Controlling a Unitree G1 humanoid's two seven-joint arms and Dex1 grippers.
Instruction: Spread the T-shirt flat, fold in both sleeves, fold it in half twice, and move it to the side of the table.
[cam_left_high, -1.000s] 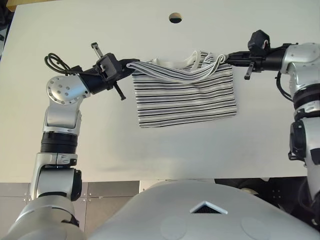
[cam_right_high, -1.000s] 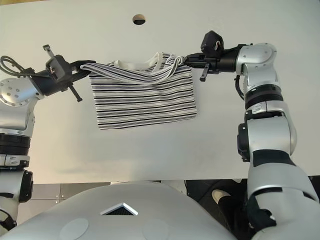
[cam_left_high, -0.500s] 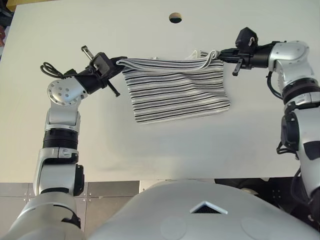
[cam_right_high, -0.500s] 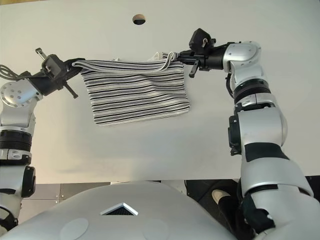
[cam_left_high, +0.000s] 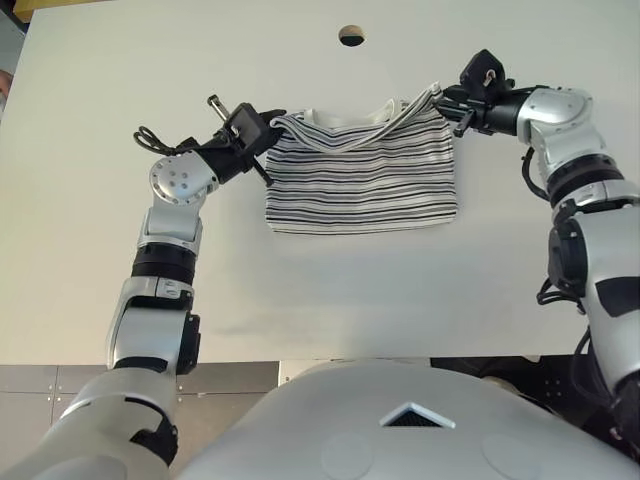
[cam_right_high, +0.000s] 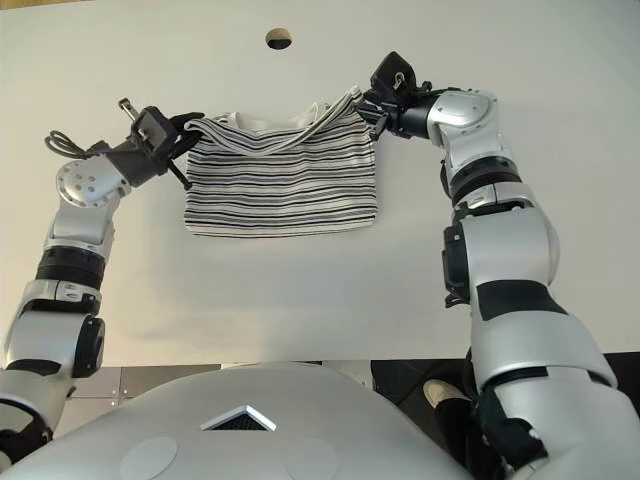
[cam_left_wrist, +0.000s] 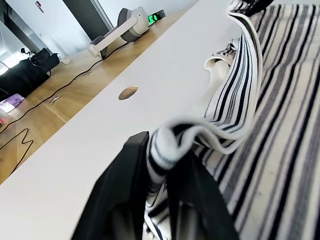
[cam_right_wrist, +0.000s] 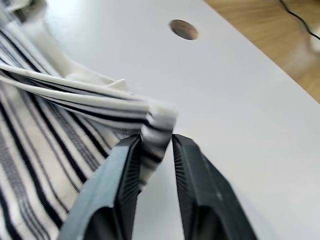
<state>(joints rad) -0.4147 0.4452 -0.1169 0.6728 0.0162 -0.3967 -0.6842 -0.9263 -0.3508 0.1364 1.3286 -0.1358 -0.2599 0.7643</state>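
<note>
Left wrist view shows you the left gripper pinched shut on a bunched corner of the black-and-white striped cotton T-shirt. The right gripper is likewise clamped on the opposite top corner. Each takes one end of the same upper edge so the layers can be carried over together. That edge sags and loops between them (most visibly near the collar), which suggests the corners are held closer than the cloth is wide. The shirt sits mid-way across the white table, its lower part lying flat, just short of the round cable hole. From its compact rectangle, I judge a half-fold is in hand.
</note>
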